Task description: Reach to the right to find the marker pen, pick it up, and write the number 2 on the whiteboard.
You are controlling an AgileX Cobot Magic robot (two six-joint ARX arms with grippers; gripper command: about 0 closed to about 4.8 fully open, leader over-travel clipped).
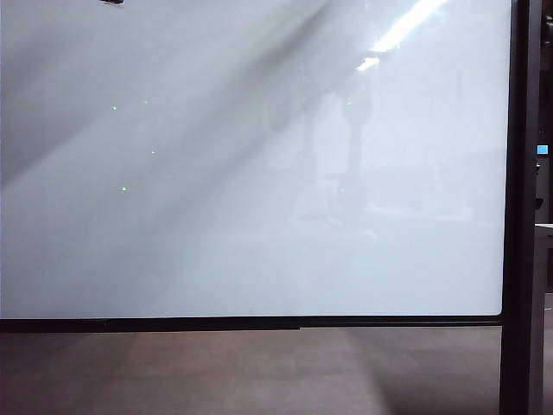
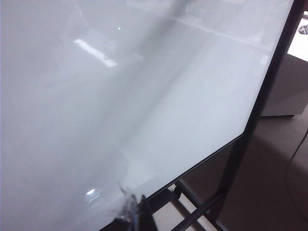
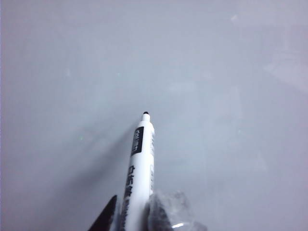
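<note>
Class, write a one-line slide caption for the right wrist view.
Right pincer shut on the marker pen, dark tip aimed at the unmarked whiteboard.

An office-like or lab-like indoor room is suggested. A large glossy whiteboard [image 1: 216, 225] on a black upright post [image 1: 521, 207] is seen, with strip ceiling lights [image 1: 406, 26] mirrored in it. Brown flooring [image 1: 216, 372] lies beneath, and a small lit screen [image 1: 542, 149] is visible beyond the post.
</note>
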